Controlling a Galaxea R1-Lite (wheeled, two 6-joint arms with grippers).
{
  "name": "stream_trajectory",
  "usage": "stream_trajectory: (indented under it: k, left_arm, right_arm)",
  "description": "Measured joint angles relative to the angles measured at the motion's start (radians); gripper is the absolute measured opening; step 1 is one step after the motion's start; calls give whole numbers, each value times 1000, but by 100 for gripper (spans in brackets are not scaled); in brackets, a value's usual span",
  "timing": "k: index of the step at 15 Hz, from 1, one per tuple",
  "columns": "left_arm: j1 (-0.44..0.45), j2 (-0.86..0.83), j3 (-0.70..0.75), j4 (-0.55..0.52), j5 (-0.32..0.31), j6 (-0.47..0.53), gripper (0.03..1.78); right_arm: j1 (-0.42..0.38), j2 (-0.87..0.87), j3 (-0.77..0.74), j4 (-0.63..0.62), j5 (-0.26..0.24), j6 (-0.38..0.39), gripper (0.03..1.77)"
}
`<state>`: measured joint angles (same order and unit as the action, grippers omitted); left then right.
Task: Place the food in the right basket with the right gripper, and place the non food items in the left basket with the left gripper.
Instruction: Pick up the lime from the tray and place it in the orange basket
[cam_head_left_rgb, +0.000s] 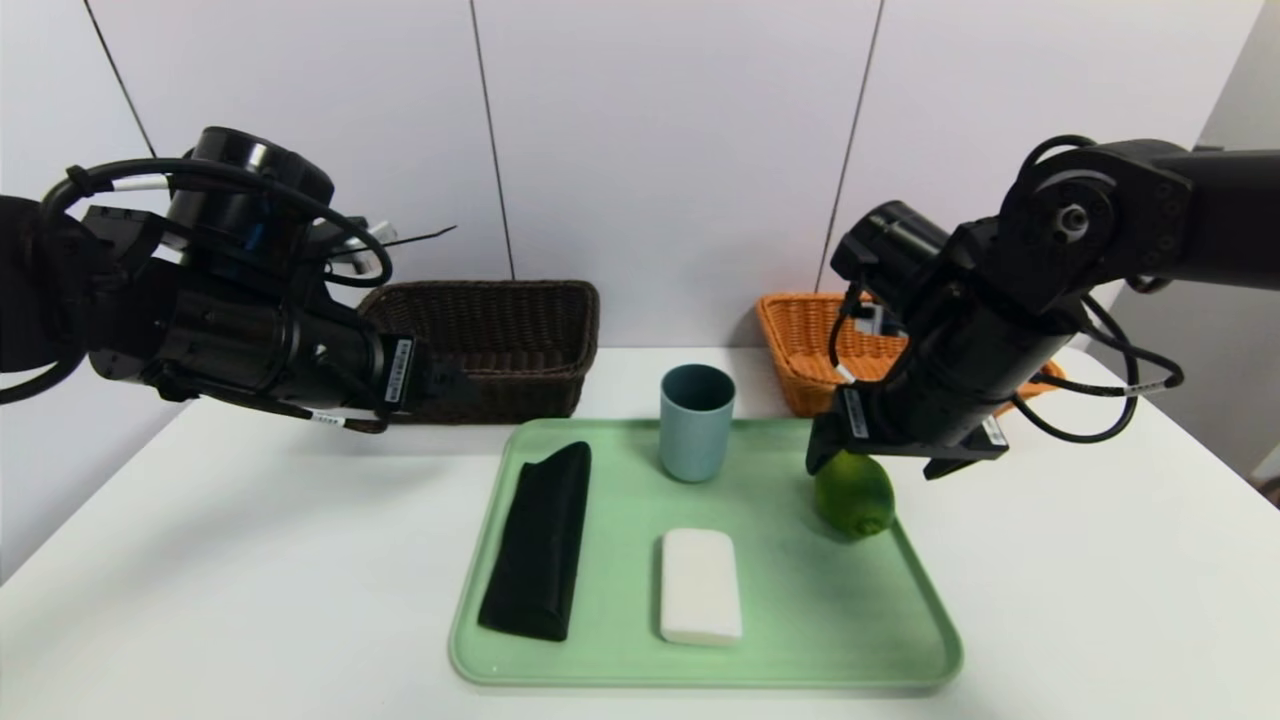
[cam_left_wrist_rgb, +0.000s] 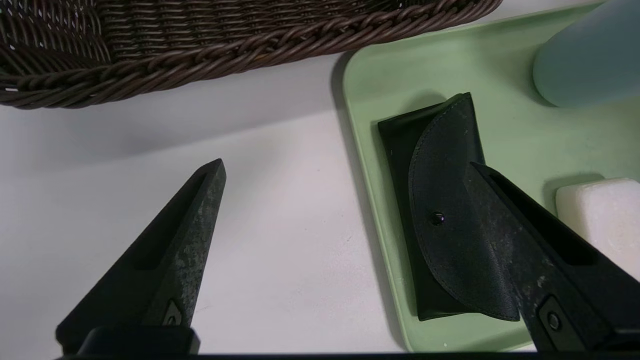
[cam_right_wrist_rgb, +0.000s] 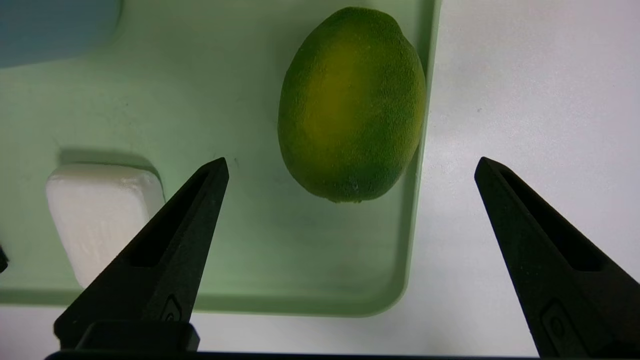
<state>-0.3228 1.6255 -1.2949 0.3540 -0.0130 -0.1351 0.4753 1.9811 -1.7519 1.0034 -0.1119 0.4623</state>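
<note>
The fingers of my right gripper (cam_right_wrist_rgb: 353, 159) are wide apart, with nothing held between them. That gripper is over the tray (cam_head_left_rgb: 800, 655), at about 2 o'clock from its middle. The food, a fat green fruit (cam_right_wrist_rgb: 351, 105), is on the tray at 2 o'clock too, near the side edge. The right wrist view shows bare room between the fruit and each finger, so I am not touching it. My left gripper (cam_left_wrist_rgb: 346, 161) is at about 10 o'clock from the tray's middle, out past its edge and in front of the dark basket (cam_head_left_rgb: 590, 345). Its fingers are wide apart too, and they hold nothing. In the left wrist view, one of them covers part of the black pouch (cam_left_wrist_rgb: 435, 220), which has a small round snap on its flap. I can't tell how high above it that finger is. The pouch lies long and flat on the tray at 9 o'clock. The blue cup (cam_head_left_rgb: 696, 430) stands up at 12 o'clock, with its open end on top. The white block (cam_head_left_rgb: 700, 586) lies just to the 6 o'clock side of the tray's middle. Both baskets sit on the white table (cam_head_left_rgb: 250, 570) behind the tray, the dark one at 11 o'clock and the orange basket (cam_head_left_rgb: 795, 365) at 1 o'clock, partly hidden by my right arm.
</note>
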Motion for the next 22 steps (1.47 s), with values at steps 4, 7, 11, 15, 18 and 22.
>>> stream_trajectory:
  k: [4,7,11,15,18,22]
  left_arm:
    - [0,-1,-12,-2,-2,-1,169]
    - [-2,-1,-19,1,-7,-1,169]
    - [-5,-1,-20,7,-7,-3,169]
    - [-4,-2,-19,8,-9,-37,169]
    - [-4,-1,-20,8,-9,-37,169]
    - [-4,1,-21,8,-9,-37,169]
  right_arm:
    - [-3,42,-27,0,0,-1,170]
    - [-5,66,-41,2,0,-3,170]
    - [-4,95,-54,3,-1,-5,170]
    - [-4,129,-96,43,-4,-6,170]
    - [-2,150,-119,64,-6,-6,170]
    - [-2,168,-125,68,-24,-7,170]
